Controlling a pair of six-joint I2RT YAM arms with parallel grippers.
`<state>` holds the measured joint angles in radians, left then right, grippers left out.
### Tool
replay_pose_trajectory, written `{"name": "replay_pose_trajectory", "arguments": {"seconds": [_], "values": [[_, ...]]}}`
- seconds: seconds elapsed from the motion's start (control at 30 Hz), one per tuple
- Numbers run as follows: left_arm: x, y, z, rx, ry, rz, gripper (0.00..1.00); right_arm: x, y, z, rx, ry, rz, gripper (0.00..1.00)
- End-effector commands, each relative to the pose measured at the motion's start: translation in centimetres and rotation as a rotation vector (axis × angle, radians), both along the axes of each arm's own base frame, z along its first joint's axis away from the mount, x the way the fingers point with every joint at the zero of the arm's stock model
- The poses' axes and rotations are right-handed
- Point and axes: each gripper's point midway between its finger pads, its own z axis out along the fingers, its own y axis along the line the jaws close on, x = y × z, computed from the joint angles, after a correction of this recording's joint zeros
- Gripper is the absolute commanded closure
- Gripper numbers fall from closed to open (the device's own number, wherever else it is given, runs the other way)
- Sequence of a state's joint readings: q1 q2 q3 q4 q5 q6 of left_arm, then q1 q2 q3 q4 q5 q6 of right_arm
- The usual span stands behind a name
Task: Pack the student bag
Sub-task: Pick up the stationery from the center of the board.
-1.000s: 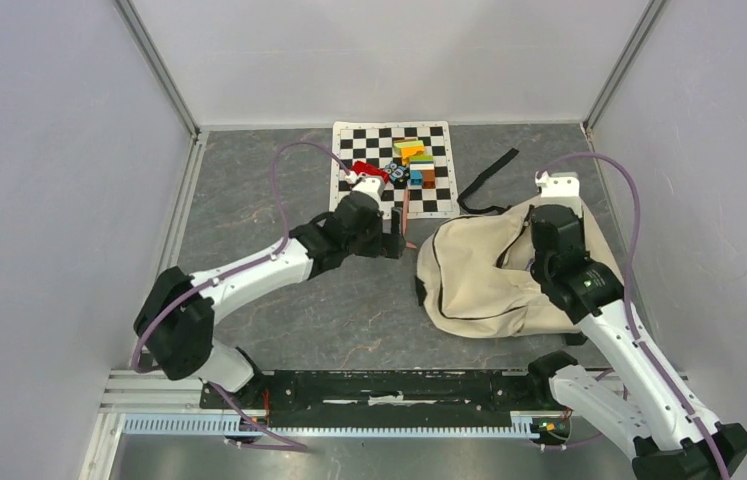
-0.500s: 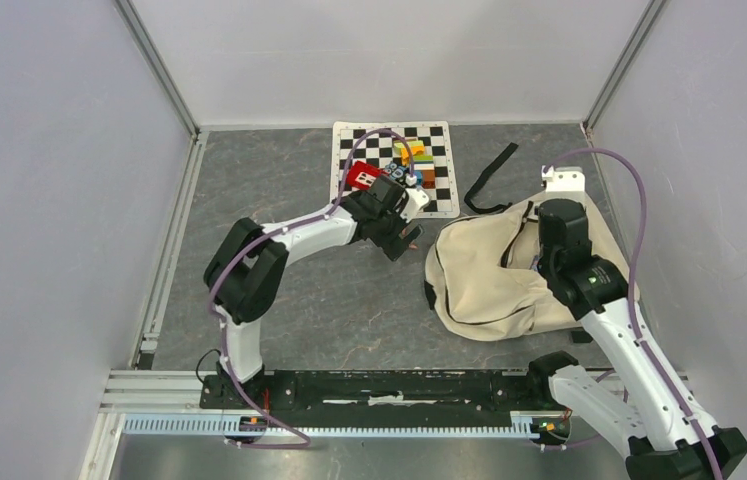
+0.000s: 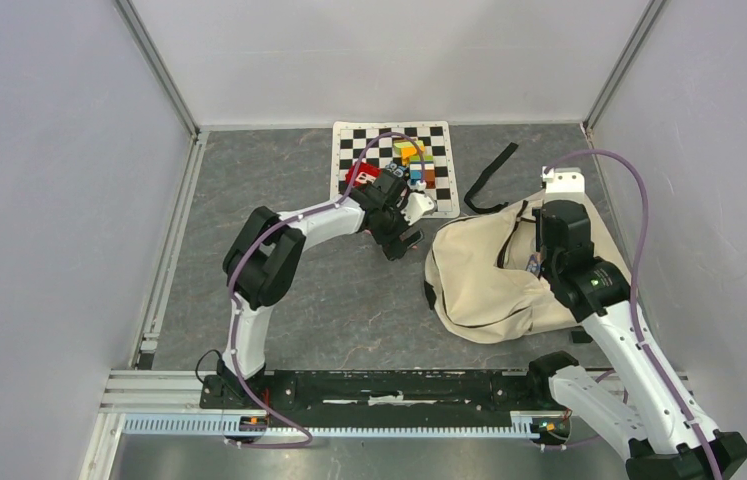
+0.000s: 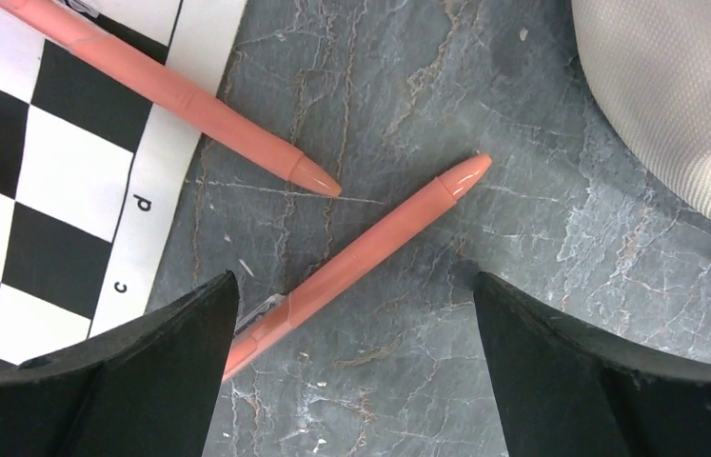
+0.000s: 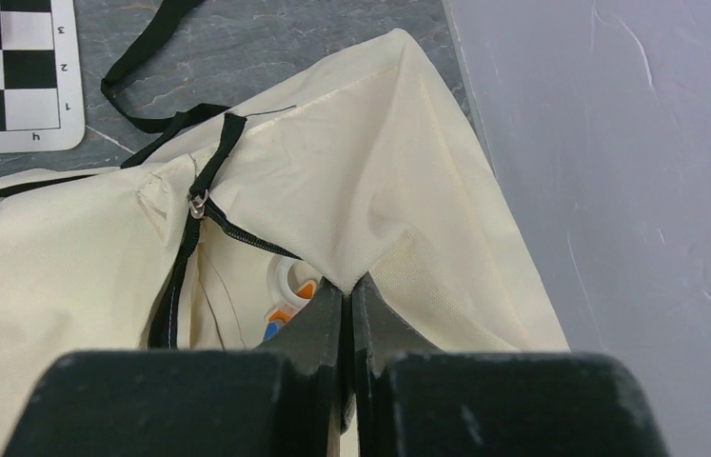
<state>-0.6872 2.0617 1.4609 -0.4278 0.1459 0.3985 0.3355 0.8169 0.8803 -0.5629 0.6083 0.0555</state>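
Gripping a fold of the student bag [image 5: 75,248] lying beneath it, the right pincer [image 5: 349,295] is clamping cream fabric; the left pincer [image 4: 353,286] is hanging spread apart over a pink pen [image 4: 370,243] on the table [image 4: 408,381].

Cream, black-trimmed student bag [image 3: 479,280], slumped at right, partly unzipped.

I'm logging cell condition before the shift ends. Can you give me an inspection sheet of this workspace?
Surface: grey stone-patterned table, checkerboard mat at far side.
Job's things: student bag lying right, zipper partly open.
Clutter: two pink pens by the mat's edge; coloured blocks and red item on mat.
Tools: left tool open over one pen; right tool shut on bag fabric.
Cables: purple cables looping above both arms.
Surroundings: pale walls, metal frame posts.
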Motion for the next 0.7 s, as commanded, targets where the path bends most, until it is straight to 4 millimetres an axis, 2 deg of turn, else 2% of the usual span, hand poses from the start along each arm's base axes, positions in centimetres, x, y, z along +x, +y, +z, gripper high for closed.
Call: {"name": "replay_pose_trajectory", "arguments": {"seconds": [0.0,0.1,0.17,0.23,0.4,0.67], "values": [[0.8,-0.3,0.0,-0.001,0.014,-0.036,0.04,1.0,1.2,4.0,0.09,-0.152,0.035,1.0],[0.5,-0.2,0.1,-0.004,0.037,-0.002,0.11,0.9,1.3,3.8,0.095,-0.152,0.042,1.0],[0.1,-0.1,0.1,-0.006,0.055,0.021,0.21,0.8,1.3,3.6,0.099,-0.15,0.041,1.0],[-0.3,0.4,0.0,0.003,0.064,0.053,0.32,0.8,1.4,3.4,0.106,-0.149,0.045,1.0],[-1.0,2.2,-0.4,0.085,0.004,0.141,0.49,0.9,1.8,3.1,0.127,-0.15,0.059,1.0],[-3.8,3.4,-0.4,0.096,-0.02,0.284,0.84,0.8,2.2,1.9,0.143,-0.136,0.073,1.0]]}}
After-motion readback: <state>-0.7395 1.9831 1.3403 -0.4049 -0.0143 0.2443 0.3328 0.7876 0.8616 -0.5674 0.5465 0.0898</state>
